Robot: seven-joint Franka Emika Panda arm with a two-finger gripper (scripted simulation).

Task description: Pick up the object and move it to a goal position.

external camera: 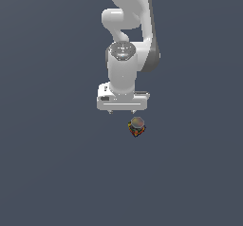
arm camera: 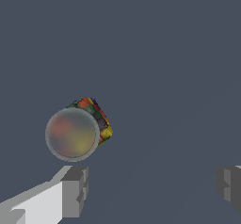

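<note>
The object (external camera: 136, 127) is a tiny dark chunky item with red, orange and green patches and a greyish round top, lying on the flat grey ground. In the exterior view it sits just below my gripper (external camera: 122, 111) and slightly to the exterior view's right. The wrist view shows the object (arm camera: 77, 129) close up, lying outside the jaws, a little beyond one finger (arm camera: 73, 192). My gripper (arm camera: 151, 188) is open wide, with nothing between its fingers. It does not touch the object.
The white arm (external camera: 128, 35) reaches in from the top of the exterior view. Plain blue-grey ground (external camera: 57, 163) lies all around. No goal marker shows.
</note>
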